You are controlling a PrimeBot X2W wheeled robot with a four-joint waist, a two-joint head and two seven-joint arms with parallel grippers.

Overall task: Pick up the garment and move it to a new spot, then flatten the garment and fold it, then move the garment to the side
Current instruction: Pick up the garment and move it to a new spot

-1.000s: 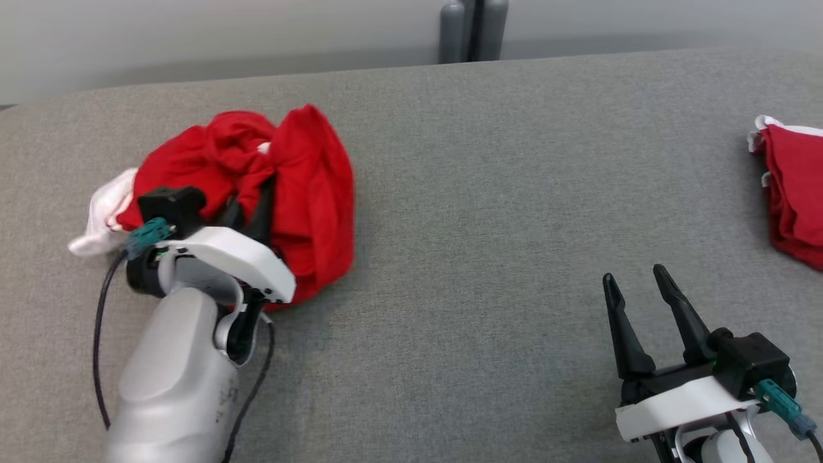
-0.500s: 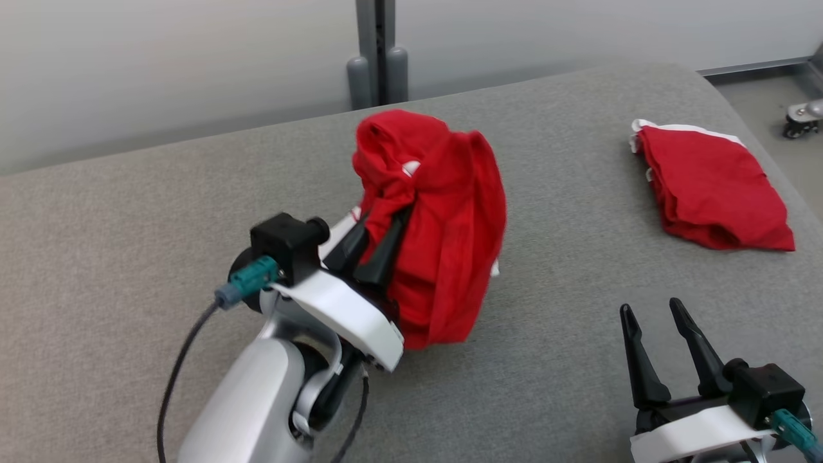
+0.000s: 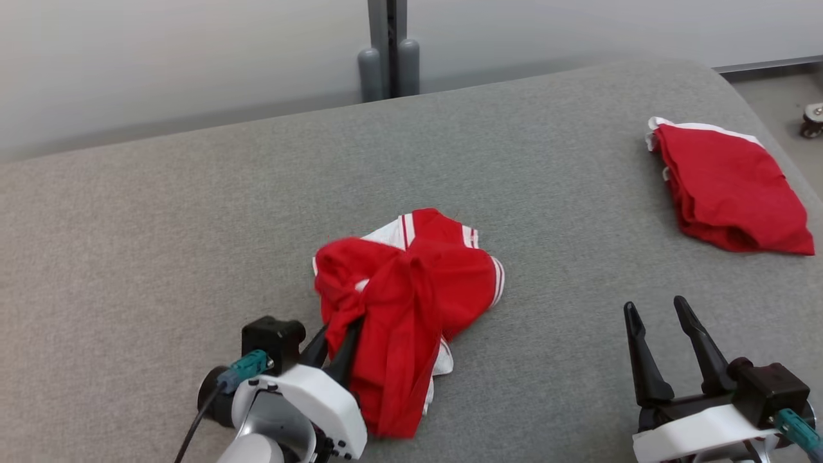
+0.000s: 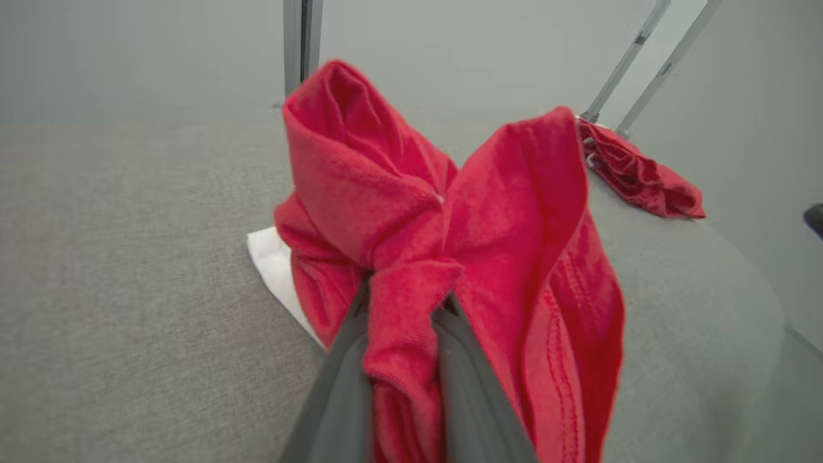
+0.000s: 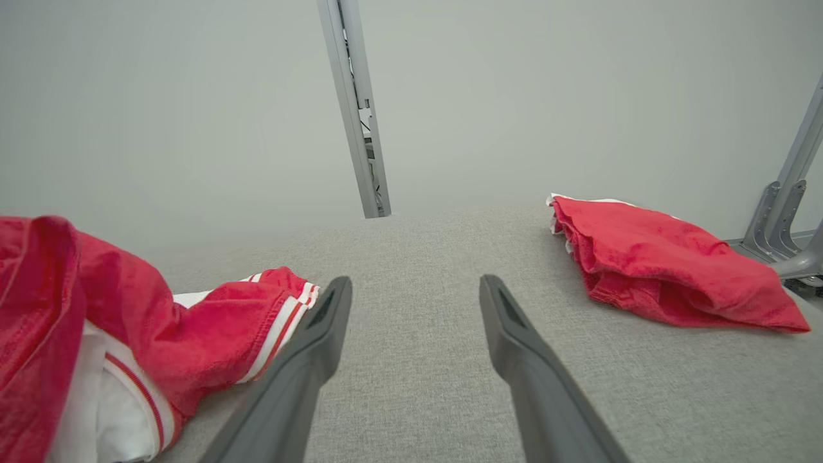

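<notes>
The garment [image 3: 411, 302] is a crumpled red piece with white striped trim, lying bunched at the middle front of the grey padded table [image 3: 193, 225]. My left gripper [image 3: 335, 339] is shut on a fold at its near left edge. In the left wrist view the red garment [image 4: 450, 212] rises bunched between my two fingers. My right gripper [image 3: 656, 321] stands open at the lower right, apart from the cloth, with nothing between its fingers. The right wrist view shows the garment's striped hem [image 5: 257, 321] to the left of my open right gripper [image 5: 415, 286].
A second red garment [image 3: 730, 186], folded, lies at the table's far right near the rounded corner; it also shows in the right wrist view [image 5: 662, 270]. A grey post [image 3: 386, 51] stands behind the table's far edge. A caster [image 3: 811, 119] sits on the floor at right.
The head camera turned right. My left gripper carried the garment from the table's left to the middle front and lowered it; the cloth now rests on the table. The right gripper stayed open.
</notes>
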